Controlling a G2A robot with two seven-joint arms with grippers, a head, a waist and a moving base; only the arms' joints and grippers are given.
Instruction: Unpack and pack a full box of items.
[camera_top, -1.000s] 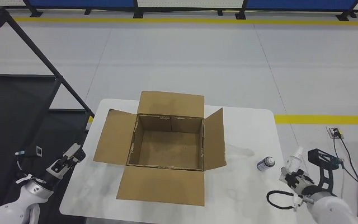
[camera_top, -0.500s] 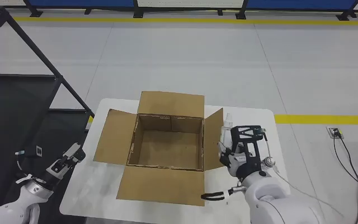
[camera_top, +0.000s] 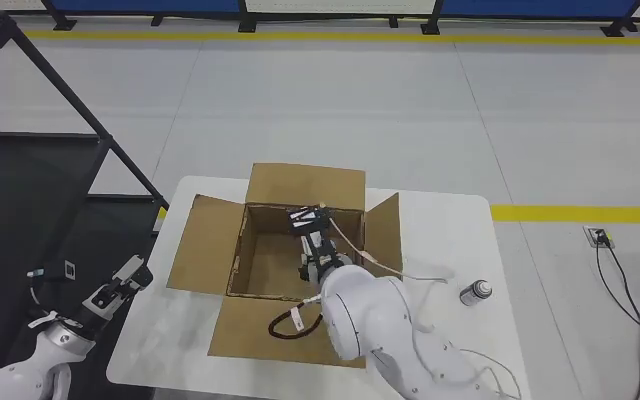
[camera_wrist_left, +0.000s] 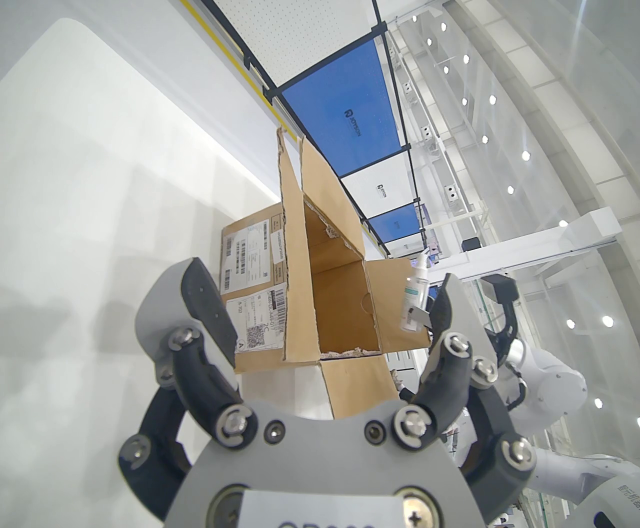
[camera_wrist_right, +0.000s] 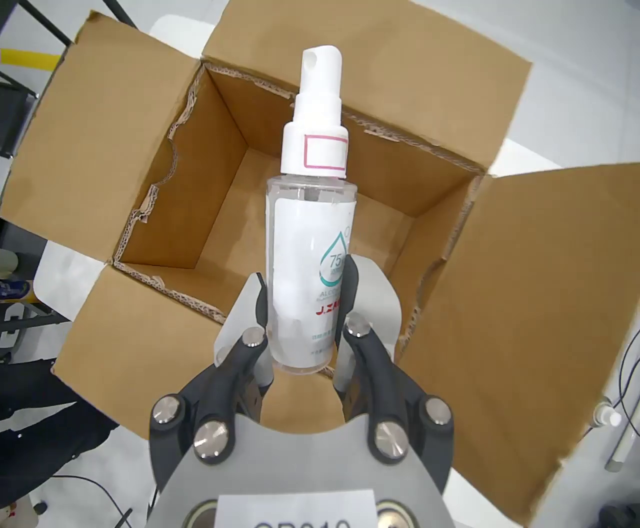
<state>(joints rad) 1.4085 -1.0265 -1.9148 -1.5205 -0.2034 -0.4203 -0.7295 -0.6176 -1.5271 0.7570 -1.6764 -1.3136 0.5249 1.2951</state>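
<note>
An open cardboard box (camera_top: 268, 187) stands mid-table with its four flaps spread; its floor (camera_wrist_right: 235, 220) is bare brown card. My right gripper (camera_wrist_right: 305, 295) is shut on a clear spray bottle (camera_wrist_right: 310, 235) with a white pump head, held above the box opening. From above, that arm's wrist (camera_top: 336, 270) hovers over the box's near right part. My left gripper (camera_wrist_left: 325, 305) sits open and empty off the table's near left corner (camera_top: 118, 286), facing the box (camera_wrist_left: 320, 280) side with its shipping labels.
A small dark-capped can (camera_top: 475, 292) stands on the white table (camera_top: 450, 230) to the right of the box. Black frame bars (camera_top: 90, 130) rise at the far left. The table's right half has free room.
The right arm has swung from the table's near right corner leftwards with the spray bottle, and now holds it over the box. The left arm has kept still.
</note>
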